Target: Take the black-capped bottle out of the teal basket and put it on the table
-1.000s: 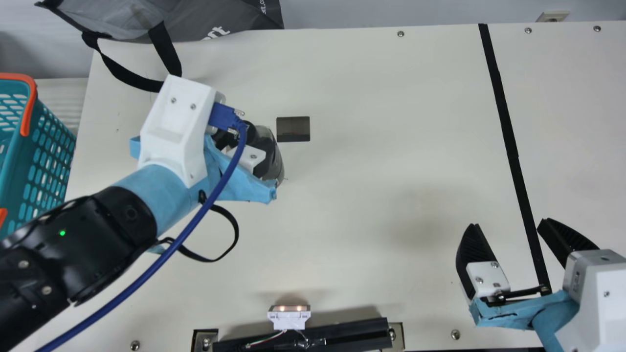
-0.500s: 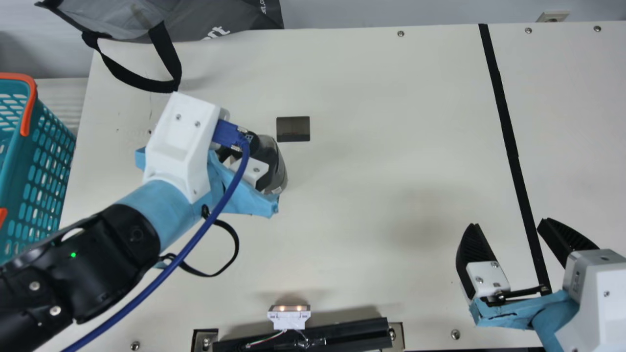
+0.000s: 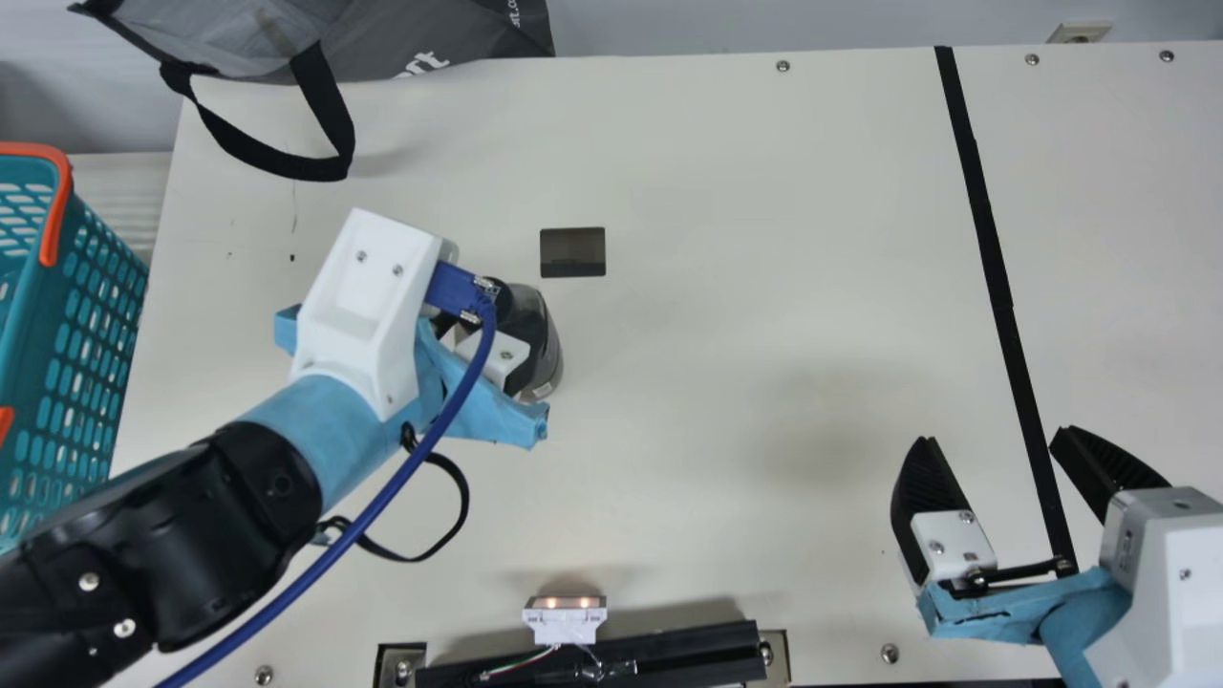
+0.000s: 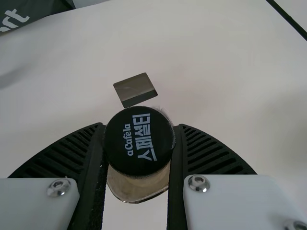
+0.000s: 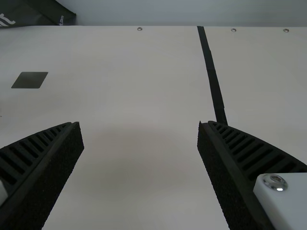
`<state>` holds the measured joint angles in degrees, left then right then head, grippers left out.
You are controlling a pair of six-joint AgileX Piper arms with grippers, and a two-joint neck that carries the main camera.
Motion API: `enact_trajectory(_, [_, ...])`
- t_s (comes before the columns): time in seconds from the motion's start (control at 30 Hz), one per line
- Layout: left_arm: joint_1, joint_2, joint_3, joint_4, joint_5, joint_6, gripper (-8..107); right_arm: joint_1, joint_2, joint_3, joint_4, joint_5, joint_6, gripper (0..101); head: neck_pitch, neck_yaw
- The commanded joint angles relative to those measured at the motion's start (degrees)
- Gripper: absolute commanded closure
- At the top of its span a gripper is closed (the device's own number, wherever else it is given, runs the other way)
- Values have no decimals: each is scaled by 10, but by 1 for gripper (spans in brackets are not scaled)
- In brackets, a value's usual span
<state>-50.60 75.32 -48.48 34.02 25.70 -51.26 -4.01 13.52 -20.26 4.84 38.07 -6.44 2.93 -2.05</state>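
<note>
Our left gripper [image 4: 140,126] grips the black-capped bottle [image 4: 139,155], right of the teal basket [image 3: 29,354]; our right gripper [image 3: 991,437] gapes wide; let's seat the base flat before releasing

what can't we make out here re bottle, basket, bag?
Bottle touching table or not: main view, left pincer covers part of it; left wrist view, cap hides much of its body.
Rest of basket: cut off by main view's left edge.
Bag's upper part: cut off by main view's top edge.
</note>
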Motion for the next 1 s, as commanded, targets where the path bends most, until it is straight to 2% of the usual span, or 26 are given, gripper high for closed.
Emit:
enact_trajectory(0.0, [-1, -1, 1, 3, 0, -2, 39, 0, 0, 0, 0, 0, 0, 10, -2, 5])
enact_trajectory(0.03, [-2, -1, 2, 5, 1, -3, 5, 0, 0, 0, 0, 0, 0, 10, -2, 5])
enact_trajectory(0.07, [-3, -1, 2, 6, 1, -4, -8, 0, 0, 0, 0, 0, 0, 10, -2, 5])
enact_trajectory(0.57, [-3, -3, 4, 18, 8, -18, -8, 0, 0, 0, 0, -1, 0, 10, -2, 5])
enact_trajectory(0.97, [12, -34, -11, 26, 21, -19, -8, 0, 0, 0, 0, -1, 0, 10, -2, 5])
